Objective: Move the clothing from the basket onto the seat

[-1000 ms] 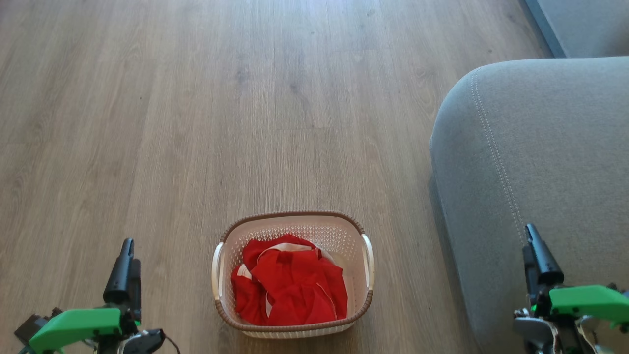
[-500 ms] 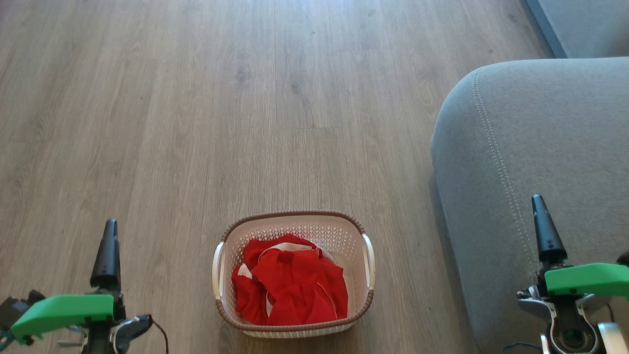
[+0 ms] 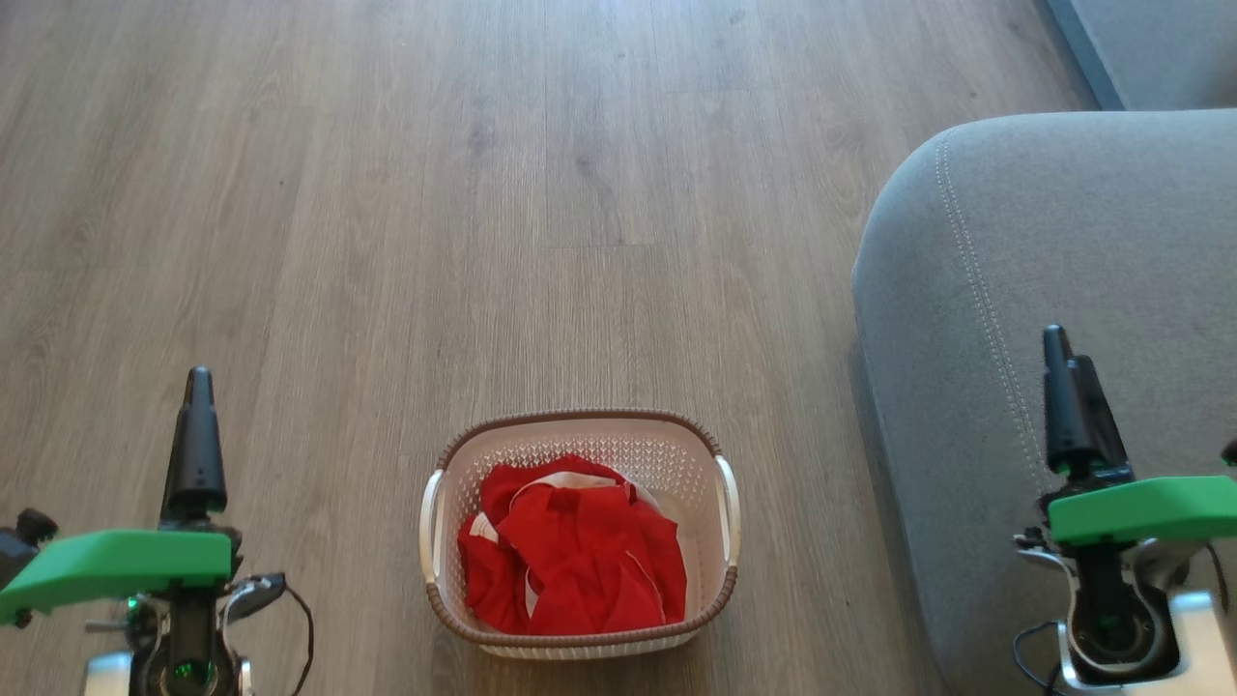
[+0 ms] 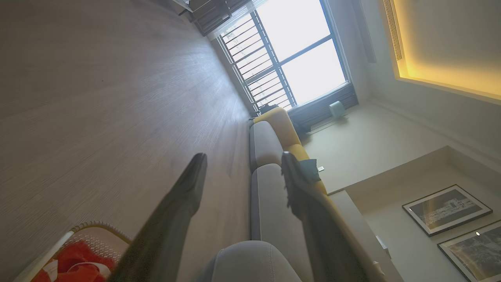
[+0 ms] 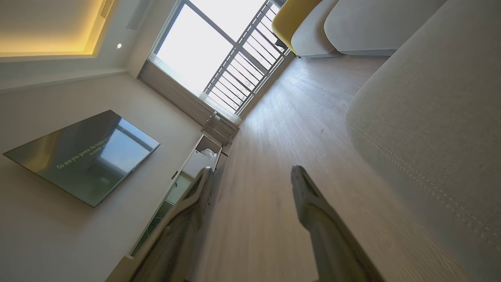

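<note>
In the head view, one basket [image 3: 580, 420] is being shown standing on the wooden floor [image 3: 483, 193], with one heap of red, white-trimmed clothing [image 3: 580, 551] lying inside it; how many garments are making up the heap cannot be told. One grey seat [image 3: 1063, 242] is being seen on the robot's right of the basket, apart from it. Two grippers are being held low at the sides, the left gripper [image 3: 199, 377] against bare floor and the right gripper [image 3: 1068, 348] against the seat, both well apart from the clothing. In the left wrist view, its two fingers [image 4: 188, 188] are being held spread wide with nothing between them, one corner of the basket is being caught at the lower left, and two framed pictures [image 4: 446, 209] are being shown. In the right wrist view, two fingers are likewise being held wide apart and empty, and one television [image 5: 82, 154] is being shown.
</note>
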